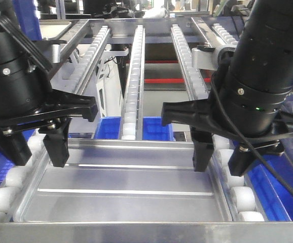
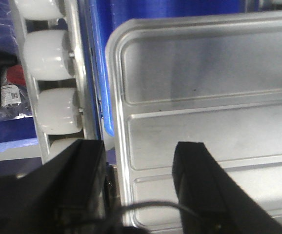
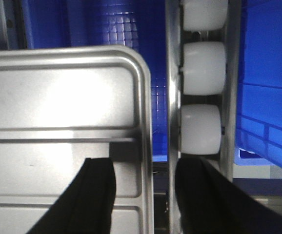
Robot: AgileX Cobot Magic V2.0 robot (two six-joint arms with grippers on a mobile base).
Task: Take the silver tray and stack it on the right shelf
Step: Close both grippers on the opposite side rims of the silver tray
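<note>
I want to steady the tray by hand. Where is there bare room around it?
The floor of the silver tray is bare between the left gripper and right gripper, down to the front bar. Both side rims are crowded: an open gripper straddles each, rollers close beside.

light: bright, overhead | glare: silver tray (image 3: 68,97) floor | wrist views: soft

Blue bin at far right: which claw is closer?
Right. The right gripper straddles the right rim of the silver tray, near that blue bin; the left gripper straddles the opposite rim.
</note>
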